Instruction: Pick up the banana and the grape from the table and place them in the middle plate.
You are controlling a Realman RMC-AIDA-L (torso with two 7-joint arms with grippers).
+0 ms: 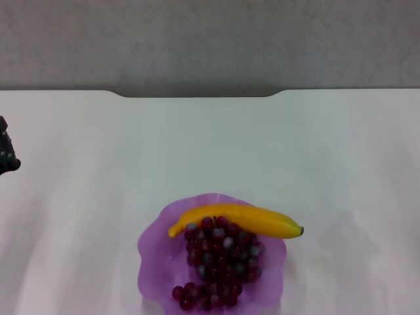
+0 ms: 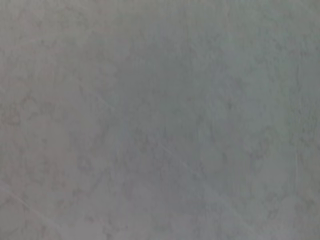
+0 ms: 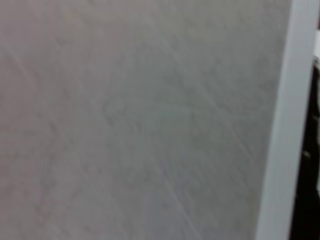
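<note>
Purple plastic, the middle plate [image 1: 149,257] already carries the banana [image 1: 249,219] and the grape [image 1: 220,259], well off from the left claw [image 1: 6,156] at the bench [image 1: 315,151] edge; whether that claw is spread, I cannot tell. Grapes likely bruise; lift by stem.

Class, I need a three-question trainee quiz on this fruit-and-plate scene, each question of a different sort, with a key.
1. True or false: the banana lies on the bare table.
2. Which sits nearer the robot in the plate: A the banana, B the grape?
3. Fill in: the left gripper shows only at the head view's ____ edge.

Key: 1 false, it lies across the plate; 2 B; 3 left.
</note>
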